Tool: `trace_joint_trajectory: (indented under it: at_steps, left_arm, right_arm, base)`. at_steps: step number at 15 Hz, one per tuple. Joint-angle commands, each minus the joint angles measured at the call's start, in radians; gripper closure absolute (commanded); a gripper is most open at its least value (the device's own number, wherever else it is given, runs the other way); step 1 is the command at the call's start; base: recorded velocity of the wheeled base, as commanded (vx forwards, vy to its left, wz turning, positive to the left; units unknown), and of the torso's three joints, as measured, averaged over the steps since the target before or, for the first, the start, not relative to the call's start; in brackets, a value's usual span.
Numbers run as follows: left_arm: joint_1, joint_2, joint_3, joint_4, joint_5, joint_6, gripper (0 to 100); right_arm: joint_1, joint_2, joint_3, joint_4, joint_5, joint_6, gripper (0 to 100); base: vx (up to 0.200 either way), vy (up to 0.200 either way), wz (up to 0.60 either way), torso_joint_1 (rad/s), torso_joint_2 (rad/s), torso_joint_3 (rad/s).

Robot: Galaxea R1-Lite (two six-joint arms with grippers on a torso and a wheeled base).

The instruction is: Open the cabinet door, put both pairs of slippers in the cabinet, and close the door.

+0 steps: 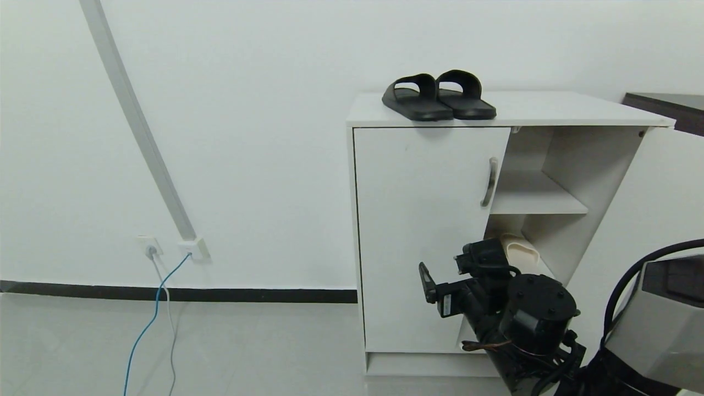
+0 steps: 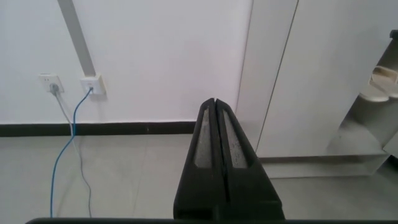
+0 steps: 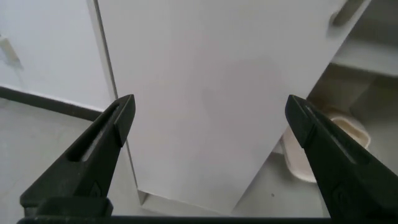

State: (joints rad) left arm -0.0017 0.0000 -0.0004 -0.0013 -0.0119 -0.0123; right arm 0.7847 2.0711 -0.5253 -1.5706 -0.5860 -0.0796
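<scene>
Black slippers (image 1: pixel 439 98) sit side by side on top of the white cabinet (image 1: pixel 550 107), toward its left end and reaching the front edge. The cabinet's left door (image 1: pixel 423 236) is shut, with a curved metal handle (image 1: pixel 489 181) at its inner edge. The right door (image 1: pixel 654 220) is swung wide open, showing a shelf (image 1: pixel 536 201). Cream slippers (image 1: pixel 520 253) lie in the lower compartment beneath that shelf, partly hidden behind the right arm. The right hand (image 3: pixel 208 109) is low in front of the shut left door, close to its lower part, with its fingers spread wide and nothing between them. The left hand (image 2: pixel 215 102) has its fingers pressed flat together and is empty. It is held above the grey floor (image 2: pixel 124 174), pointing toward the wall just left of the cabinet. Two wall sockets (image 1: pixel 170 246) are mounted low on that wall, and a blue cable (image 1: pixel 148 324) trails from one down to the floor.
</scene>
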Motion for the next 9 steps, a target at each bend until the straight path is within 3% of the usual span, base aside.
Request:
trace_joint_trajectory:
  at_steps: [1, 9]
  left_arm:
    - [0.000, 0.002, -0.001, 0.000, 0.000, -0.001, 100]
    - [0.000, 0.002, 0.000, 0.001, -0.010, 0.028, 100]
  right_arm:
    - [-0.001, 0.001, 0.001, 0.000, 0.000, 0.000, 0]
    - [0.001, 0.001, 0.001, 0.000, 0.000, -0.003, 0]
  base:
    - [0.000, 0.000, 0.00, 0.095, -0.45, -0.364]
    - [0.000, 0.000, 0.00, 0.129, -0.46, -0.336]
